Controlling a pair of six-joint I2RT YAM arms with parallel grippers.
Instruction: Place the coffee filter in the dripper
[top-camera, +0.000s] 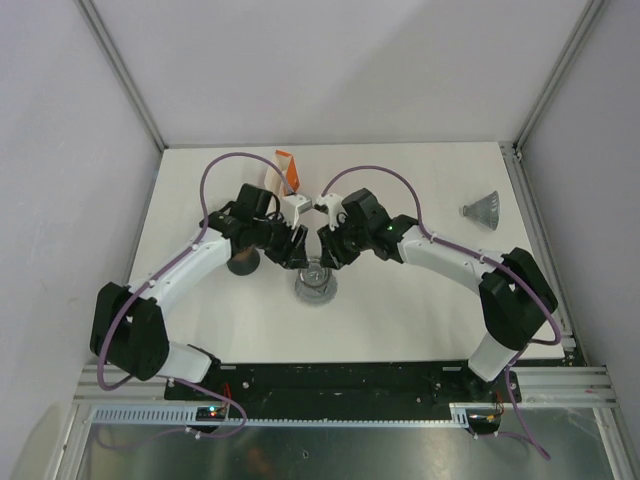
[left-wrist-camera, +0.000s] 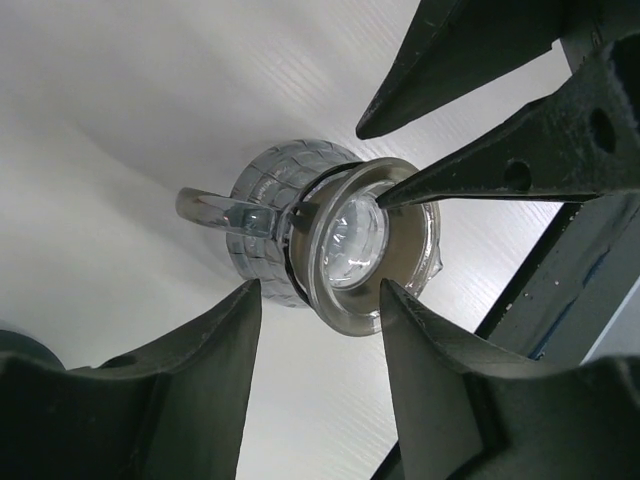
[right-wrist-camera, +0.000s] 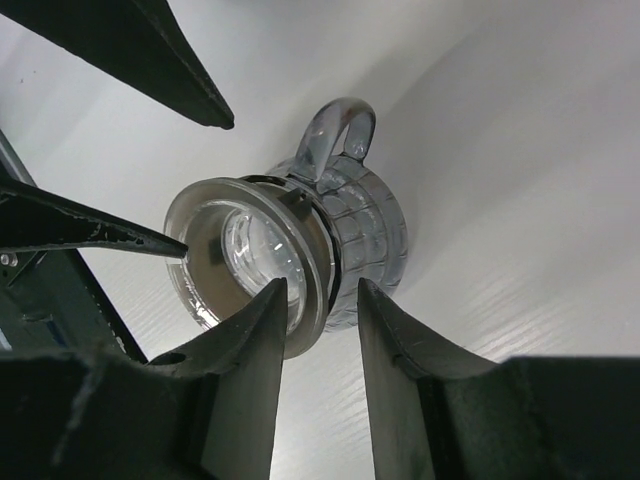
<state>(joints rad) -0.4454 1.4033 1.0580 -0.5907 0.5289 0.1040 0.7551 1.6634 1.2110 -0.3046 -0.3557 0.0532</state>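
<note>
The clear glass dripper (top-camera: 315, 284) stands mid-table with its open round mouth turned toward both wrist cameras, so its ribbed cone and handle show behind the mouth (left-wrist-camera: 350, 240) (right-wrist-camera: 250, 250). My left gripper (top-camera: 297, 256) (left-wrist-camera: 320, 290) hangs open just over the mouth's edge, holding nothing. My right gripper (top-camera: 329, 252) (right-wrist-camera: 321, 285) is open too, its tips standing either side of the mouth's rim. Each wrist view shows the other gripper's fingers, one tip at the mouth. A grey cone, the coffee filter (top-camera: 482, 210), lies far right, away from both grippers.
An orange and white packet (top-camera: 288, 172) lies at the table's back, behind the grippers. A dark round object (top-camera: 243, 263) sits under the left forearm, left of the dripper. White walls close the table on three sides.
</note>
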